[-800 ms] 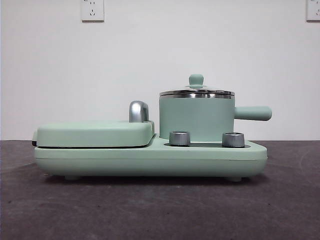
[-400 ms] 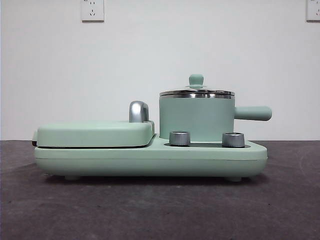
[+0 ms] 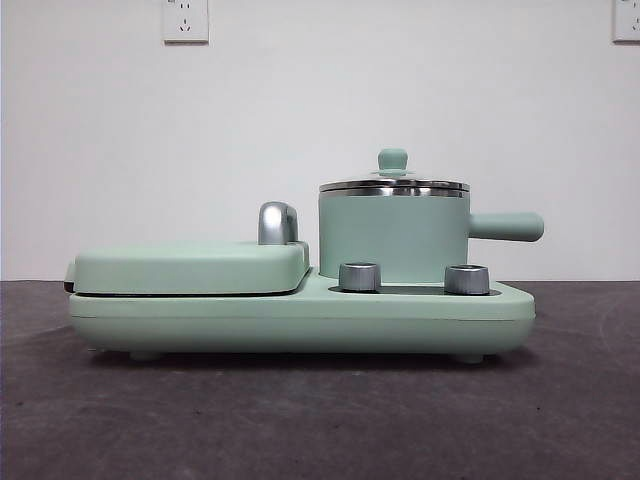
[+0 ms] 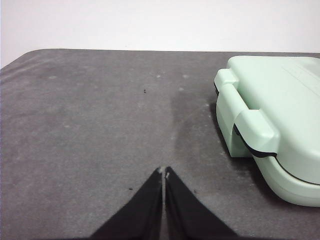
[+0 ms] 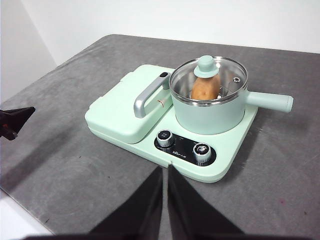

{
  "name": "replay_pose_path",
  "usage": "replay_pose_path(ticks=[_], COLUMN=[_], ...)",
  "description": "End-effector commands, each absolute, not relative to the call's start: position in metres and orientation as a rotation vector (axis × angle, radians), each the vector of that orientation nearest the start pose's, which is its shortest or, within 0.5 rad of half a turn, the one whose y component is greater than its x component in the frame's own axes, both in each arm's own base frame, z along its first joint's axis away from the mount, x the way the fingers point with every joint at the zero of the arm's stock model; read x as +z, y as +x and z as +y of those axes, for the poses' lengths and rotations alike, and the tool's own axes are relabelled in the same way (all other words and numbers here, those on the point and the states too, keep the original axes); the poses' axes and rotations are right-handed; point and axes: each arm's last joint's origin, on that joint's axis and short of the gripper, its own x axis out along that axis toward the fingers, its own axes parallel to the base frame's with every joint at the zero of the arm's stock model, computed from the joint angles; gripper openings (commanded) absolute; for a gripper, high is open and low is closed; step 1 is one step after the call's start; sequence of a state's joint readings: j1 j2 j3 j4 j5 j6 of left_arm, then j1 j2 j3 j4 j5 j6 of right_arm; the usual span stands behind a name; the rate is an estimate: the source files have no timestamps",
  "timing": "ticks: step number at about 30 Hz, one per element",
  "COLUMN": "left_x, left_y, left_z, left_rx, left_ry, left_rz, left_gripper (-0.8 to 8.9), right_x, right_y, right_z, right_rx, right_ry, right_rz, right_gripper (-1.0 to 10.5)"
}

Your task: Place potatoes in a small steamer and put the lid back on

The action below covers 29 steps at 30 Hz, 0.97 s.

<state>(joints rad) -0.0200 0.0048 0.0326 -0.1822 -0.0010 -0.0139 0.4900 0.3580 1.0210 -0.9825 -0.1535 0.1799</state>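
The orange-brown potato sits inside the mint-green cylindrical steamer under the clear glass lid. Both the left gripper and the right gripper are closed and empty. Remaining risk: the lid may be seated off-centre.

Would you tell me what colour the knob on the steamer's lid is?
Mint green, matching the small steamer; the knob on the lid shows best in the right wrist view.

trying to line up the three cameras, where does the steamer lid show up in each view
Front view: the lid shows edge-on atop the small steamer, right of centre, its green knob sticking up.
Left wrist view: not in it; only a corner of the griddle cover shows.
Right wrist view: the lid sits on the steamer, upper centre, the potato visible through the glass.
Shared landmark: the griddle cover, in all three views.
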Motion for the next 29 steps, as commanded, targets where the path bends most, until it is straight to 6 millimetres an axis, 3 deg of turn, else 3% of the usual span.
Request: replay_pose_path(ticks=[1, 6, 9, 13, 17, 24, 29], left_x=[0.149, 0.149, 0.149, 0.150, 0.150, 0.150, 0.150], left_y=[0.096, 0.096, 0.096, 0.096, 0.096, 0.096, 0.096], left_z=[-0.002, -0.002, -0.002, -0.002, -0.002, -0.002, -0.002], left_rx=[-0.021, -0.021, -0.021, -0.020, -0.020, -0.020, -0.020], left_ry=[0.002, 0.002, 0.002, 0.001, 0.001, 0.001, 0.001], left_rz=[0.179, 0.179, 0.179, 0.178, 0.178, 0.178, 0.178], left_gripper=[0.06, 0.06, 0.06, 0.06, 0.06, 0.06, 0.06], right_x=[0.367, 0.366, 0.365, 0.352, 0.312, 0.213, 0.170], right_y=[0.016, 0.017, 0.022, 0.041, 0.061, 0.087, 0.093], right_z=[0.014, 0.014, 0.014, 0.012, 0.007, -0.005, -0.007], right_rx=[0.611, 0.604, 0.507, 0.327, 0.177, -0.013, -0.020], right_ry=[0.111, 0.112, 0.129, 0.163, 0.086, 0.054, 0.054], right_rz=[0.362, 0.357, 0.332, 0.113, -0.063, 0.125, 0.197], right_gripper=[0.1, 0.1, 0.1, 0.1, 0.1, 0.1, 0.1])
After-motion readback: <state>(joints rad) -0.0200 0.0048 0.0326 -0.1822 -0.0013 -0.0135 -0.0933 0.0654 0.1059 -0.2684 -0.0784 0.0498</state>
